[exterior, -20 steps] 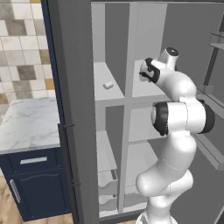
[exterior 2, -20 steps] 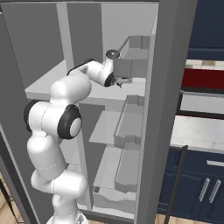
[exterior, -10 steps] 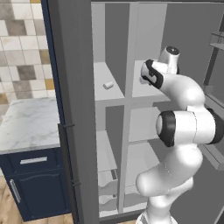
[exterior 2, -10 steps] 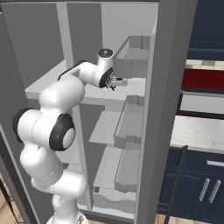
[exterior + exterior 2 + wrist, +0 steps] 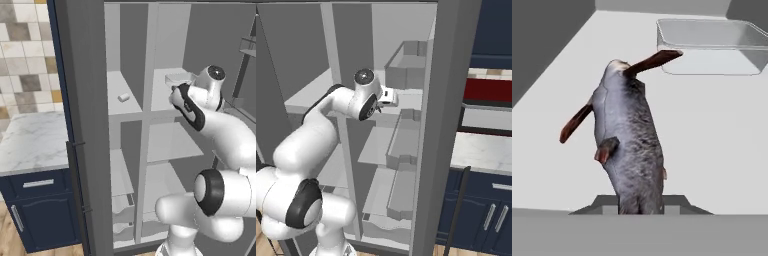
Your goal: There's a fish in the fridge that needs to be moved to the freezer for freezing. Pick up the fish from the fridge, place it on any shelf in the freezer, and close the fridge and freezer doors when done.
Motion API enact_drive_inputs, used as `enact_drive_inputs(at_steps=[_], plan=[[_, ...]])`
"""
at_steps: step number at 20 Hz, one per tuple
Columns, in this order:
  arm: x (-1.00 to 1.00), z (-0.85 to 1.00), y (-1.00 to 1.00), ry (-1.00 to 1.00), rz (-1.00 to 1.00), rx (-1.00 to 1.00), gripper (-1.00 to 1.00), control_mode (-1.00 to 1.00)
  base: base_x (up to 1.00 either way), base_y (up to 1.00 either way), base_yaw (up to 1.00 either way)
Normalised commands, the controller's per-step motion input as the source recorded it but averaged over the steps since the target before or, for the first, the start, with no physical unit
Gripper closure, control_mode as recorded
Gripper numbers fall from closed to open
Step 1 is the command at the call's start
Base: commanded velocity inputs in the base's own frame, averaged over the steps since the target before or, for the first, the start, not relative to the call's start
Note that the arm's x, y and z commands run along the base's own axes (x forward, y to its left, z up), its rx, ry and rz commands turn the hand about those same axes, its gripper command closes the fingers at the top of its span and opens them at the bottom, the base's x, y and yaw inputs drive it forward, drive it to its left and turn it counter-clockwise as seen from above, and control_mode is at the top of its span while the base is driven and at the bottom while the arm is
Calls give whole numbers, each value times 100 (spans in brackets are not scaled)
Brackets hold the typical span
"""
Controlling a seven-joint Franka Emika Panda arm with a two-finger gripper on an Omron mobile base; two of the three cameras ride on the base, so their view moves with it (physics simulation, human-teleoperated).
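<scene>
The fish point(image 5: 629, 150) is grey and speckled with reddish-brown fins. It stands nearly upright over the white shelf point(image 5: 722, 130) of the fridge point(image 5: 200, 45), the wider section. My gripper point(image 5: 640, 207) is shut on its lower end, and the dark fingers point(image 5: 602, 202) show on either side. In the base views my hand point(image 5: 181, 97) point(image 5: 383, 97) reaches over the fridge's upper shelf. The freezer point(image 5: 122, 60), the narrower section, is open to the left. Both doors stand open: the freezer door point(image 5: 82, 130) and the fridge door point(image 5: 448, 125).
A clear plastic tub point(image 5: 712, 45) point(image 5: 177, 77) sits at the back of the same shelf, just beyond the fish. A small white item point(image 5: 123, 97) lies on the freezer's upper shelf. Door bins point(image 5: 406, 65) line the fridge door. Navy cabinets with marble counters point(image 5: 30, 140) flank the unit.
The jaws have closed on the fish. My hand has stayed at the upper fridge shelf while the elbow swung down and outward.
</scene>
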Motion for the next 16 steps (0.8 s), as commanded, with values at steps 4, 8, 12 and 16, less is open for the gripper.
enact_drive_inputs(at_steps=[4, 8, 12, 16], plan=[[-81, 59, 7, 0, 0, -3, 100, -100, 0, 0, 0], [-80, 66, 3, 4, -1, 0, 100, -100, 0, 0, 0], [-96, 28, 38, 0, 0, 5, 100, -100, 0, 0, 0], [-100, 41, 32, -10, 1, 9, 100, -100, 0, 0, 0]])
